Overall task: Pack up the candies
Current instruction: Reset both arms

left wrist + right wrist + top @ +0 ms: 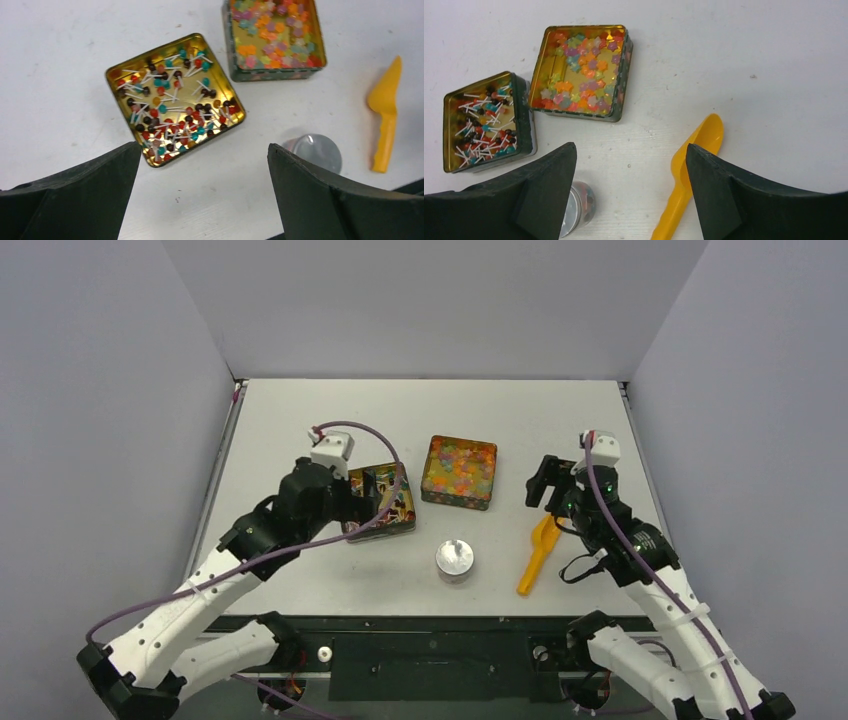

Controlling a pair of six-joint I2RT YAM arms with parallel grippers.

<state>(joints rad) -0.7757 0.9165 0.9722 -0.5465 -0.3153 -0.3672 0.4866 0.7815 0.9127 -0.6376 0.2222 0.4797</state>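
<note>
Candies (pixel 175 105), stick-mounted in one open tin (pixel 220 82) and star-shaped in the neighbouring tin (pixel 574 114), sit on the tabletop (pixel 300 410) beside jar (pixel 454 560) and orange scoop (pixel 694 160), ready for packing; left gripper (pixel 203 150) spread wide over the stick candies, right gripper (pixel 630 147) apart, empty, above the scoop, presumably to grasp it.

Taking the small jar (pixel 455 560) near the front middle of the tabletop (pixel 300 420) as our centre, we record:

- One tin (pixel 388 508) lies at 10 o'clock.
- A second tin (pixel 455 499) lies at 12 o'clock, just beside the first.
- Candies (pixel 170 107) lie in both tins.
- The scoop (pixel 538 558) lies flat at 3 o'clock, bowl toward 12 and handle toward 6 to 7.
- The left tool (pixel 202 150) stands over the first tin.
- The right tool (pixel 629 150) stands at 12 o'clock of the scoop's bowl, at 3 o'clock of the second tin.
</note>
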